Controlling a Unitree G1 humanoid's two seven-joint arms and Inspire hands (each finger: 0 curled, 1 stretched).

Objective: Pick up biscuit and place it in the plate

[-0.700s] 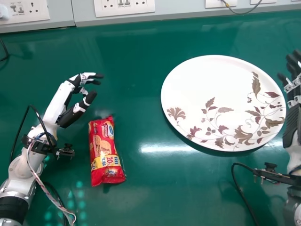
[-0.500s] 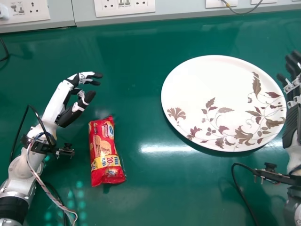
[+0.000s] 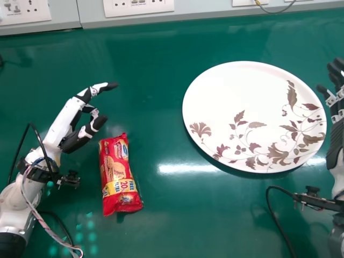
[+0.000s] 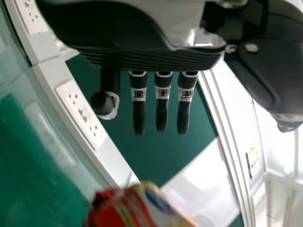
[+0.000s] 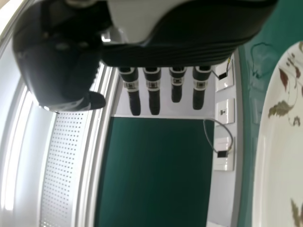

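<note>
The place looks like a robotics lab or technical workroom. A glossy green worktop [image 3: 153, 59] runs up to pale trunking [image 3: 91, 15] fitted with rows of socket plates [image 3: 138, 6], and a thin cable [image 3: 276, 12] loops from one of them. Loose wiring [image 3: 32, 200] is strapped along the robot's left arm [image 3: 15, 207], and a small bracketed device [image 3: 69, 179] is fixed near its wrist. Beyond, the right wrist view shows a perforated panel [image 5: 61, 165] beside metal framing [image 5: 90, 179]; the left wrist view shows white walls and a multicoloured sheet [image 4: 253, 161].
</note>
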